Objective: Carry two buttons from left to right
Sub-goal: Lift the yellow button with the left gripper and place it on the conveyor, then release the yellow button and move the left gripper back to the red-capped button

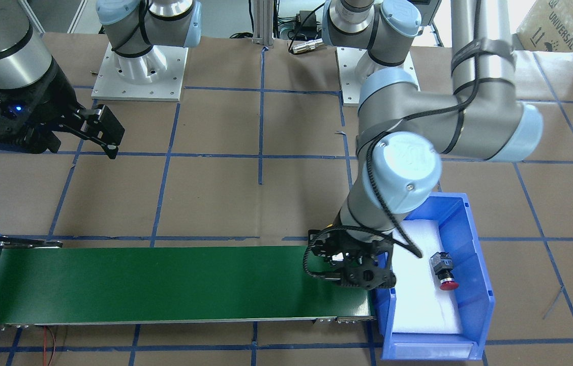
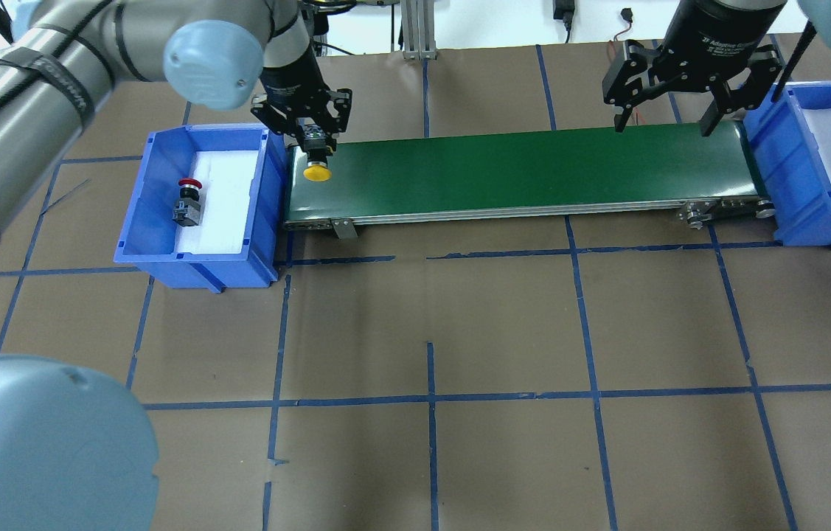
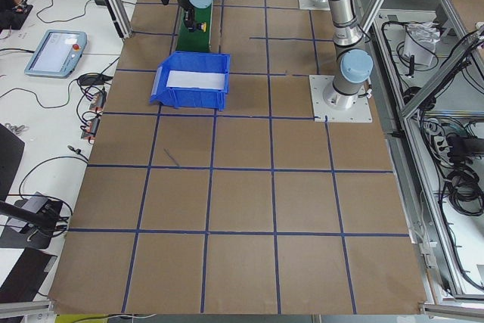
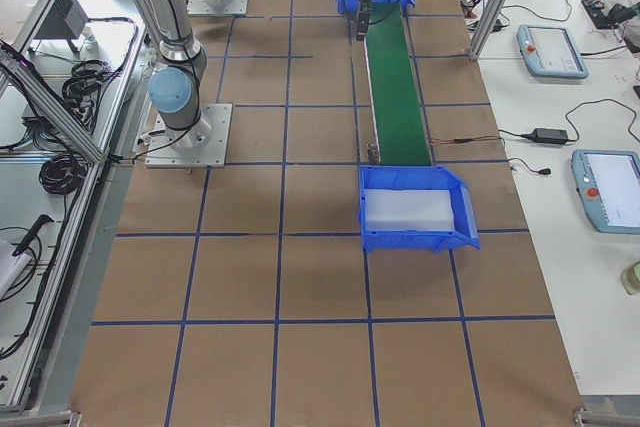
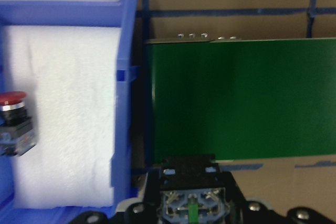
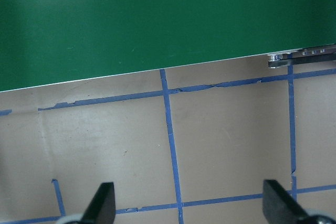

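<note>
My left gripper point(image 2: 315, 135) is shut on the yellow button point(image 2: 317, 172) by its black-and-grey block, with the cap pointing down. It hangs over the left end of the green conveyor belt point(image 2: 533, 166). In the left wrist view the block point(image 5: 191, 203) shows between the fingers. In the front-facing view the gripper point(image 1: 352, 269) hides this button. The red button point(image 2: 187, 199) lies on its side on white foam in the left blue bin point(image 2: 133, 214). It also shows in the front-facing view point(image 1: 444, 272) and the left wrist view point(image 5: 13, 124). My right gripper point(image 2: 662, 122) is open and empty above the belt's right end.
A second blue bin point(image 2: 802, 192) with white foam stands at the belt's right end. The belt point(image 1: 164, 284) runs between the two bins. The brown table with blue tape lines point(image 2: 430, 332) stretches in front of the belt. The arm bases point(image 1: 139, 76) stand behind.
</note>
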Controlling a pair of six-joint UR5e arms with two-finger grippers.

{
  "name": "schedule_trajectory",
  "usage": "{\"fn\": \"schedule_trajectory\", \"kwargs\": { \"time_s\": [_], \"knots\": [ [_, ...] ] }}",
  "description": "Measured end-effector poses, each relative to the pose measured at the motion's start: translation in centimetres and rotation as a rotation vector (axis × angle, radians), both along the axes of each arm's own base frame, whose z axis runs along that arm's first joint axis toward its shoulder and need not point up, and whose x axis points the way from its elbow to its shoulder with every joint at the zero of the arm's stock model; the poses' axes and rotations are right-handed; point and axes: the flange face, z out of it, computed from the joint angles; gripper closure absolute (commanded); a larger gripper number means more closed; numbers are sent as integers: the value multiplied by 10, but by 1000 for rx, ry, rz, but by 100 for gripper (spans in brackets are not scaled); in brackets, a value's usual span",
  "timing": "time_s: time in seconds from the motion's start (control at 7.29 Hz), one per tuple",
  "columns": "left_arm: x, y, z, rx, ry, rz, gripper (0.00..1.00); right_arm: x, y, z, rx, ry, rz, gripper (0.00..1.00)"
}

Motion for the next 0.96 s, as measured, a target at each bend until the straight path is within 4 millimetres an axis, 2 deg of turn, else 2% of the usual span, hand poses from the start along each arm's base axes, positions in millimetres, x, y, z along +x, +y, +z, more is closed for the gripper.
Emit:
{"fn": "schedule_trajectory", "kwargs": {
  "time_s": [0.14,0.27,0.41,0.55,0.69,0.96],
  "knots": [
    [-14,-3,-26,9,-2,-20,76,2,3,1,5,0,-1,0],
    [-19,-5,-42,12,-3,-29,57,4,7,4,4,0,-13,0],
    [-19,-8,-55,12,-4,-29,57,9,13,6,4,0,-31,0],
    [-18,-14,-67,5,-3,-29,47,16,18,2,13,-2,-41,0],
    [-18,-19,-75,-10,0,-28,0,20,21,-4,22,-7,-45,0],
    [-17,-23,-76,-32,3,-26,0,23,23,-7,22,-14,-38,0]
  ]
}}
